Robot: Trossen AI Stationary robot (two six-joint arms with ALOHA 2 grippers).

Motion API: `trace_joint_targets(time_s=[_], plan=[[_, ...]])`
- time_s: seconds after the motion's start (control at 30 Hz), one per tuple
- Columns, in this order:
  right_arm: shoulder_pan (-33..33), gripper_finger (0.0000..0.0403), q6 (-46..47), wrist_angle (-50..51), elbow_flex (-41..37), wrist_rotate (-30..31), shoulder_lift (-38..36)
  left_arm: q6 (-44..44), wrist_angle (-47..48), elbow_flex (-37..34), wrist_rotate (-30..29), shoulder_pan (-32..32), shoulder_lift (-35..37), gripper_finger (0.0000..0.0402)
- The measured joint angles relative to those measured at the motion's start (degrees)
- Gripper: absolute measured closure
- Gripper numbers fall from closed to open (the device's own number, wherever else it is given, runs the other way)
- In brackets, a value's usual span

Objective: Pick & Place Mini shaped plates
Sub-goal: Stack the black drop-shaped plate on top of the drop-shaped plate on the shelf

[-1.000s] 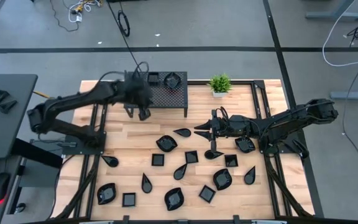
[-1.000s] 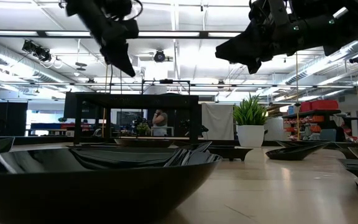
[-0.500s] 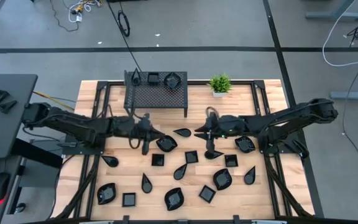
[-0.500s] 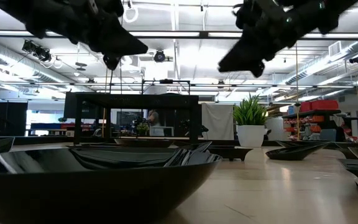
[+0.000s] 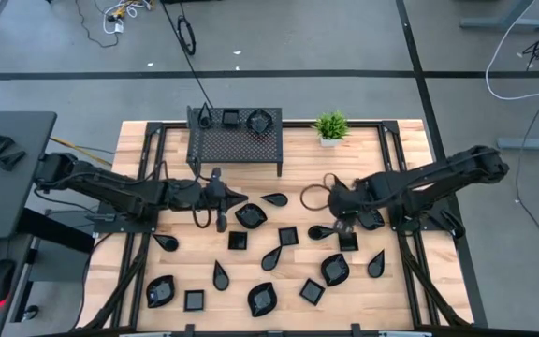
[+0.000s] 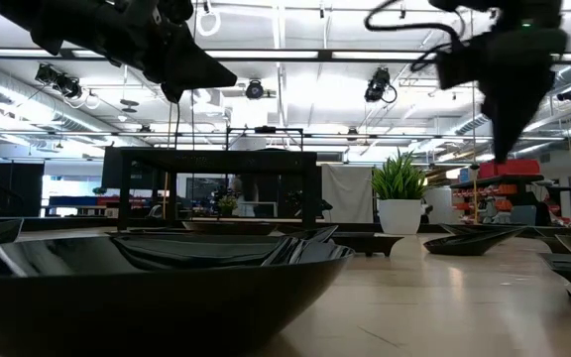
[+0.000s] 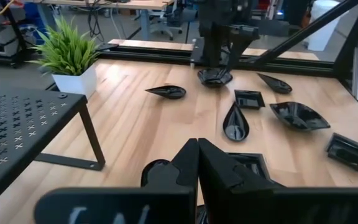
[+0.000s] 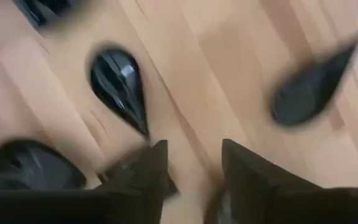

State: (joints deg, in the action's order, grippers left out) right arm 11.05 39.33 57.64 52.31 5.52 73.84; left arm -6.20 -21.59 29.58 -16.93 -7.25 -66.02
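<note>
Your right pincer has swung down, fingers parted, empty, over a teardrop plate; left pincer pressed shut, empty — glossy black mini shaped plates scattered across the pale wooden table.

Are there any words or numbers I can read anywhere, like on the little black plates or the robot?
No words or numbers can be read in any view.
Mini shaped plates: plain glossy black, no writing.
Mesh rack and potted plant: no labels.
Left hand: pale marks on the dark bar below it, too blurred to read.
Back room in the low view: signs too small to read.
</note>
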Motion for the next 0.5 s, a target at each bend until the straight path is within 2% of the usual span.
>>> trace_joint_targets(time_s=[0.2,0.4,0.5], plan=[[3.5,0.0203,3.9,0.0,-5.4,1.7,-0.8,0.0,0.1,0.0,0.0,0.0,0.0,0.0388],[0.8,0.0178,4.6,-6.1,-11.7,1.9,-4.3,0.0,0.5,0.0,0.0,0.0,0.0,0.0388],[-1.4,0.0170,1.8,-8.3,-13.1,2.0,-6.8,-0.2,0.5,0.0,0.0,0.0,0.0,0.0388]])
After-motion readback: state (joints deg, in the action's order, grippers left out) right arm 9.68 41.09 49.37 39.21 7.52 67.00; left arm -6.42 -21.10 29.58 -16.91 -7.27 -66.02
